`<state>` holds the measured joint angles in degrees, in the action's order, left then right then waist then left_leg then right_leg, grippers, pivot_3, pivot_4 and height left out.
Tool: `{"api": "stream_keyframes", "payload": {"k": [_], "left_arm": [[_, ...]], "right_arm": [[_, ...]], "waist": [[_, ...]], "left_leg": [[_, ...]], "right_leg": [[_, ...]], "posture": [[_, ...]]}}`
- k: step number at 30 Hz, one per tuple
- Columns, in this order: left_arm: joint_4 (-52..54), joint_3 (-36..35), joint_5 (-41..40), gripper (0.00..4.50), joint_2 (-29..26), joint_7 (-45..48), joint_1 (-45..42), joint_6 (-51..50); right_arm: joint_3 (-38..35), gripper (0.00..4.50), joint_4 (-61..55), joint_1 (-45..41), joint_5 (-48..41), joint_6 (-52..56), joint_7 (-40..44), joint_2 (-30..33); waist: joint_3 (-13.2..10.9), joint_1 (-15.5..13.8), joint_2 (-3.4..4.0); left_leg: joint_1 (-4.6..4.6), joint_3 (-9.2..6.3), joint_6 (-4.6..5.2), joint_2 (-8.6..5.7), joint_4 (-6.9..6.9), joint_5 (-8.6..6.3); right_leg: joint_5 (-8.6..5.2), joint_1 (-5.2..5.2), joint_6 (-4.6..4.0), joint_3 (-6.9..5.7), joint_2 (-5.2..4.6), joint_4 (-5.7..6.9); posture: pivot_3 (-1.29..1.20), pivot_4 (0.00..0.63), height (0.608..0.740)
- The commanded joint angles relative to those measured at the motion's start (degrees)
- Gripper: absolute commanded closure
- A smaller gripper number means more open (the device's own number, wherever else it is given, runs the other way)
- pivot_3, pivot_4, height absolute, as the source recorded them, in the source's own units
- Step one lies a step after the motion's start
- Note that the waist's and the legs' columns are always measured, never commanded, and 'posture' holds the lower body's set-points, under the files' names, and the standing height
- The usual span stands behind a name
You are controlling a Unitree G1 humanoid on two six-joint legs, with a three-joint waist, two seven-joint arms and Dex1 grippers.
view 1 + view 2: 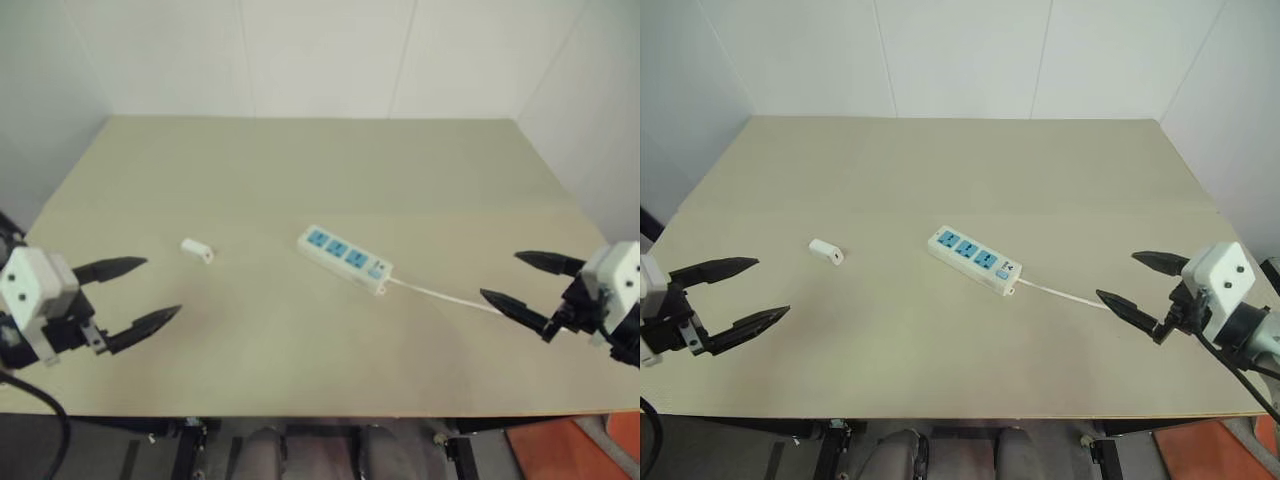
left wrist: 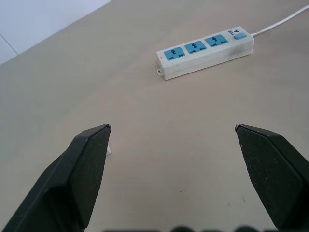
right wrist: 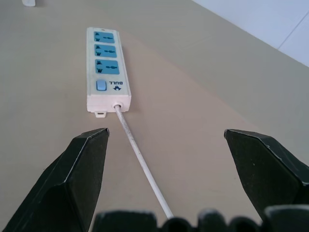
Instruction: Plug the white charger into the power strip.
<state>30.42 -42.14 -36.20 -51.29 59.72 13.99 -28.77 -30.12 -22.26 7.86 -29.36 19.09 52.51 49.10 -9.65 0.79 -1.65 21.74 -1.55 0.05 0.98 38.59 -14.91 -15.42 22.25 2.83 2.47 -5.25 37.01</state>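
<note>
A pale beige desk (image 1: 940, 350) stands against white walls, with a robot's two arms reaching in from the near edge. Near the middle lies the power strip (image 1: 974, 259), a long white bar set at a slant, its three blue socket faces up and all of them vacant. A small switch sits at its right end, where a thin white cord (image 1: 1060, 293) trails off toward the right gripper (image 1: 1137, 279). The white charger (image 1: 826, 251), a small plain block, lies flat on the desk to the left of the strip, well apart from it and not plugged in. The left gripper (image 1: 736, 293) hovers near the left front of the desk, nearer to the charger than to anything else, its jaws spread wide and empty. The right gripper hangs above the cord's far stretch, jaws likewise spread and holding nothing. The task looks barely begun; the charger must first be picked up. To do that well, the left arm would likely need to come down squarely over the little block, close across its narrow sides, and keep its pins facing down toward a socket, while the right could steady the strip.
</note>
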Motion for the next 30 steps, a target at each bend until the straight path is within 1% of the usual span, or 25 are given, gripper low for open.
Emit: {"api": "stream_keyframes", "payload": {"k": [1, 16, 19, 22, 24, 30], "left_arm": [[-0.4, -0.3, -0.5, 0.00, -0.9, 0.1, -0.8, 0.7], [-1.1, 1.7, 0.3, 0.00, -0.8, -0.5, -1.9, 1.8], [-1.3, 3.3, 0.6, 0.00, -0.8, -1.2, -3.2, 2.0], [-1.7, 4.7, 0.3, 0.00, -0.8, -1.4, -4.9, 2.2], [-1.8, 5.7, 0.1, 0.00, -0.8, -1.5, -5.8, 2.2], [-1.3, 7.7, -0.5, 0.00, -0.3, -1.7, -7.2, 2.0]], "right_arm": [[-1.9, 0.04, -2.2, 0.5, -0.5, 0.0, -0.6, 0.0], [-0.4, 0.04, -1.4, -1.1, -0.3, -0.2, -0.7, 0.3], [4.2, 0.04, -1.1, -3.8, -0.2, -0.9, -0.2, -0.7], [10.4, 0.04, 2.4, -10.7, -0.1, -2.3, -2.0, -5.6], [14.3, 0.04, 5.8, -14.8, 1.5, -4.4, -2.0, -8.9], [22.9, 0.04, 15.4, -23.4, 4.7, -8.6, 0.5, -15.2]], "waist": [[0.0, 0.0, 0.00], [0.0, 0.0, 0.00], [0.0, 0.2, 0.00], [0.0, 0.6, -0.01], [0.0, 0.7, 0.01], [0.0, 0.3, 0.03]], "left_leg": [[0.00, 0.00, 0.00, 0.00, 0.00, 0.00], [-0.01, 0.00, 0.00, 0.00, -0.01, 0.00], [-0.02, 0.00, 0.00, 0.00, -0.01, 0.00], [-0.06, 0.00, 0.00, 0.03, -0.01, 0.00], [-0.06, 0.00, 0.00, 0.02, -0.02, 0.00], [0.07, -0.02, 0.00, -0.01, -0.12, 0.00]], "right_leg": [[0.00, 0.00, 0.00, 0.00, 0.00, 0.00], [0.00, 0.00, 0.00, 0.00, 0.00, -0.01], [0.00, 0.00, 0.00, 0.00, 0.00, 0.00], [0.01, -0.01, -0.01, 0.02, 0.04, 0.01], [0.02, 0.00, -0.02, 0.05, 0.04, 0.02], [0.01, 0.14, -0.01, 0.02, 0.00, -0.02]], "posture": [[0.00, 0.150, 0.740], [0.00, 0.150, 0.740], [0.00, 0.150, 0.740], [0.00, 0.150, 0.740], [0.00, 0.150, 0.740], [0.00, 0.150, 0.740]]}}
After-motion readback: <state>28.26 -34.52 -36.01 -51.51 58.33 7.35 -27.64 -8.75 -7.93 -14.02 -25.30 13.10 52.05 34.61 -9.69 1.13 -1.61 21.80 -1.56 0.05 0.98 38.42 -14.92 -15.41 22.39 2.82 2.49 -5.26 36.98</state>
